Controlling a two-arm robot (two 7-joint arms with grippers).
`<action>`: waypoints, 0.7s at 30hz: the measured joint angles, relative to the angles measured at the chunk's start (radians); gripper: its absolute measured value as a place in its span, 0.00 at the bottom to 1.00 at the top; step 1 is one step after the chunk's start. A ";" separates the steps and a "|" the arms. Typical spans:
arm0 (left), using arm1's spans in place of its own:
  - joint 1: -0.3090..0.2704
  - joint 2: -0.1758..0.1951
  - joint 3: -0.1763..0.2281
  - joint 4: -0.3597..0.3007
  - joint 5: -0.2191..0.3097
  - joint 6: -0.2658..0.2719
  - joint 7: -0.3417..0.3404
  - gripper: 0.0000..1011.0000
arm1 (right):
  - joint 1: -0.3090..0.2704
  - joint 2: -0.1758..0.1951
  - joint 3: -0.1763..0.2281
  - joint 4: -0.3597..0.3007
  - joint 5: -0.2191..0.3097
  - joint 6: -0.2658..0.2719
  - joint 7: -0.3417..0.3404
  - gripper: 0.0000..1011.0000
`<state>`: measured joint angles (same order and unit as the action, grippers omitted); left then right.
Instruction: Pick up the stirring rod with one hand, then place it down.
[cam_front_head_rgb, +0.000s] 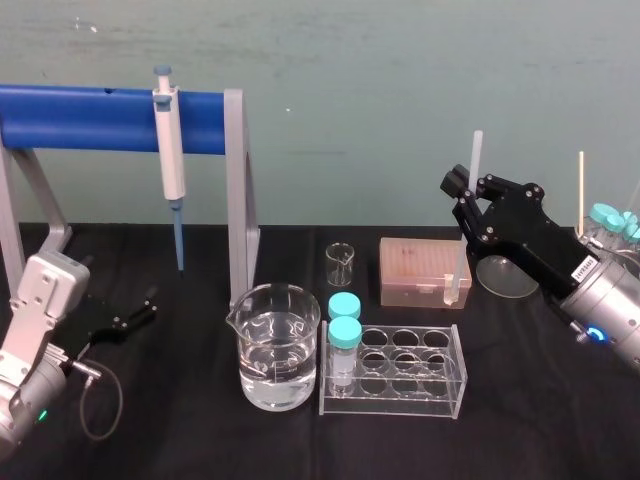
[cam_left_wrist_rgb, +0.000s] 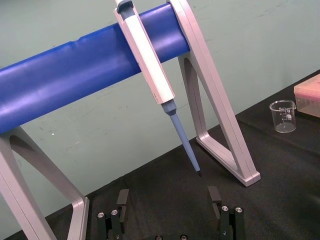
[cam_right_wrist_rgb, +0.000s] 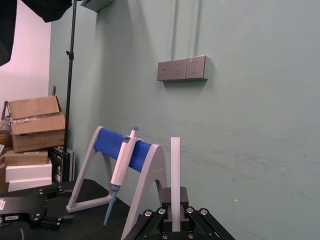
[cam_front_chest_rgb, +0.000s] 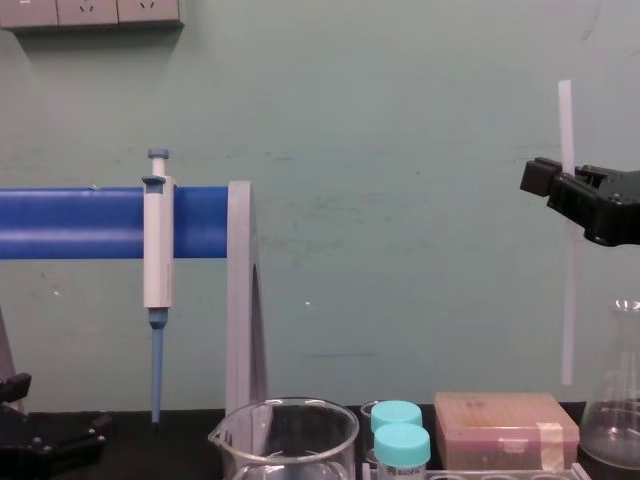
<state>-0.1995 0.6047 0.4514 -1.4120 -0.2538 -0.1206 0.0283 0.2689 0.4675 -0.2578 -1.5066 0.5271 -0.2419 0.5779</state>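
Observation:
The stirring rod (cam_front_head_rgb: 477, 150) is a thin translucent white stick held upright above the right side of the table, its lower end hanging clear over the tan box. My right gripper (cam_front_head_rgb: 470, 192) is shut on the rod about a third of the way down. From the chest the rod (cam_front_chest_rgb: 568, 300) reaches well above and below the black gripper (cam_front_chest_rgb: 568, 185). In the right wrist view the rod (cam_right_wrist_rgb: 175, 165) rises from between the fingers of the gripper (cam_right_wrist_rgb: 175, 197). My left gripper (cam_front_head_rgb: 135, 310) lies low at the table's left, open (cam_left_wrist_rgb: 168, 200) and holding nothing.
A water-filled beaker (cam_front_head_rgb: 278, 345) stands front centre beside a clear tube rack (cam_front_head_rgb: 440, 385) with two teal-capped tubes. Behind are a small beaker (cam_front_head_rgb: 340, 262) and a tan tip box (cam_front_head_rgb: 425, 270). A pipette (cam_front_head_rgb: 170, 150) hangs on the blue stand (cam_front_head_rgb: 80, 118). Glassware (cam_front_head_rgb: 505, 275) stands at the right.

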 joint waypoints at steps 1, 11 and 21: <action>0.000 0.000 0.000 0.000 0.000 0.000 0.000 0.99 | 0.000 0.000 0.000 0.001 0.000 0.000 0.000 0.07; 0.000 0.000 0.000 0.000 0.000 0.000 0.000 0.99 | 0.001 -0.001 -0.002 0.005 0.000 0.001 0.001 0.07; 0.000 0.000 0.000 0.000 0.000 0.000 0.000 0.99 | 0.002 0.000 -0.002 0.008 0.004 0.001 0.003 0.07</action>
<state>-0.1995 0.6047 0.4514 -1.4120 -0.2539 -0.1205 0.0283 0.2704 0.4676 -0.2595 -1.4984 0.5313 -0.2408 0.5813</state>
